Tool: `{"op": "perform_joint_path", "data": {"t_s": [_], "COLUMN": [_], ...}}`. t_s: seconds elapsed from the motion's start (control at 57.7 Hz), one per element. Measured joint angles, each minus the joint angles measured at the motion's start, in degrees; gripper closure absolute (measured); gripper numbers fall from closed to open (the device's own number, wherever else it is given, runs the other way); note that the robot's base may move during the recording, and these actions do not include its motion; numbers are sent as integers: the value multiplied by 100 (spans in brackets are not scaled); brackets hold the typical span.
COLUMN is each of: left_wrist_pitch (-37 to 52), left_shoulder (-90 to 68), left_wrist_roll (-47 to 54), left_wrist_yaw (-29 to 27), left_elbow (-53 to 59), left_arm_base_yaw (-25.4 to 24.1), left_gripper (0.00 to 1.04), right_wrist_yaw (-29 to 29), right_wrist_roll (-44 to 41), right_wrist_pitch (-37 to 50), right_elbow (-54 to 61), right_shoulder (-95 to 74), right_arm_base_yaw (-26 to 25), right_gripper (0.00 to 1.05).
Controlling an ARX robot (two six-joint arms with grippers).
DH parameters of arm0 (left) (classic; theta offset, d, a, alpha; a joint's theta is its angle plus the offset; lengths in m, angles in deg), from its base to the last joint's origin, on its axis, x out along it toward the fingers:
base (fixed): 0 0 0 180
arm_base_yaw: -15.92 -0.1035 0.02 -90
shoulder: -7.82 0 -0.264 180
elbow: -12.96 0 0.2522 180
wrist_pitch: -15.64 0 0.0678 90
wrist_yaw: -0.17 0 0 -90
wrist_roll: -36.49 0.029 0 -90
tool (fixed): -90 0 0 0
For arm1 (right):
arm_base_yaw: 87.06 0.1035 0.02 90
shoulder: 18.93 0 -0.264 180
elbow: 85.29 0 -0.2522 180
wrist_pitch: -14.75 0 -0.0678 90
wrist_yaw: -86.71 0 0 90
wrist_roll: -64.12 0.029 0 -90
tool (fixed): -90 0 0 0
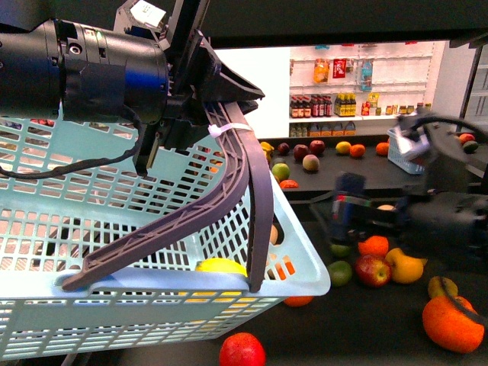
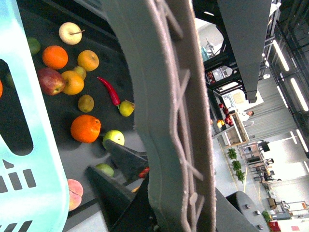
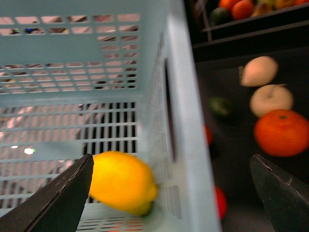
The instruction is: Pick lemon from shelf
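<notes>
just lemon (image 3: 123, 181) inside blue basket (image 3: 178, 96), right fingers (image 3: 58, 198) spread apart

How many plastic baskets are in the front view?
2: a large pale-blue slatted plastic basket at near left; a small pale latticed basket far right. Others may be hidden.

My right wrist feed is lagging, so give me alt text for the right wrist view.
A yellow lemon lies inside the light blue basket, near its side wall, in front of the open right gripper. Outside the basket, an orange and paler fruits sit on the black shelf.
</notes>
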Motion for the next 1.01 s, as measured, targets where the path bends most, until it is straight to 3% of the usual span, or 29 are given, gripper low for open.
{"op": "perform_joint_path", "data": {"t_s": [0.173,0.364,0.485,0.589,0.745,0.815,0.884,1.005], "left_wrist_pitch": [0,0,0,0,0,0,0,-2], "left_shoulder": [0,0,0,0,0,-2,-2,-2], "left_wrist_roll": [-4,-4,-9,-9,-9,-15,-4,-15], "left_wrist_yaw": [15,9,11,-9,24,9,4,15], "left_elbow": [0,0,0,0,0,0,0,0], "left_arm_base_yaw": [0,0,0,-11,2,0,-2,2], "left_gripper": [96,96,96,96,96,96,96,96], "right_wrist_yaw": [332,1464,315,354,-98,-872,-1001,-1084], "right_wrist_roll": [-848,-1626,-1698,-1722,-1742,-1742,-1751,-1757], "right_wrist_pitch": [-837,-3480,-3779,-4791,-4881,-4900,-4903,-4887], "right_elbow": [1115,2142,2706,3099,3773,3985,4046,4159], "right_shoulder": [1816,5250,7082,8623,9707,9910,9958,10137], "right_arm_base_yaw": [-643,-1864,-2216,-2577,-2173,-1587,-1215,-1141], "right_gripper": [7,7,24,42,75,87,99,102]}}
